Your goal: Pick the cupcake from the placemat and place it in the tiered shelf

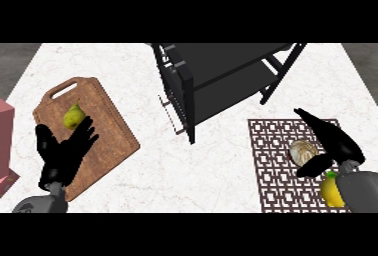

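The cupcake (303, 151) sits on the patterned placemat (277, 165) at the right side of the marble counter (199, 165); its pale, ridged top faces upward. The right hand (334, 142) is positioned directly beside the cupcake, on its right. The fingers extend straight toward the far end of the placemat, and the thumb lies at the near edge of the cupcake. The hand is spread, not curled round the cupcake; whether the thumb touches it cannot be determined. A yellow fruit (331, 191) lies on the placemat near the right forearm, partly hidden by it. The tiered shelf (221, 75), a black frame with two dark levels, stands at the far centre of the counter, well apart from the cupcake. The left hand (63, 150) rests open at the left, fingers spread, above a wooden cutting board (103, 125). A green pear (72, 117) lies on the board just beyond the fingertips.
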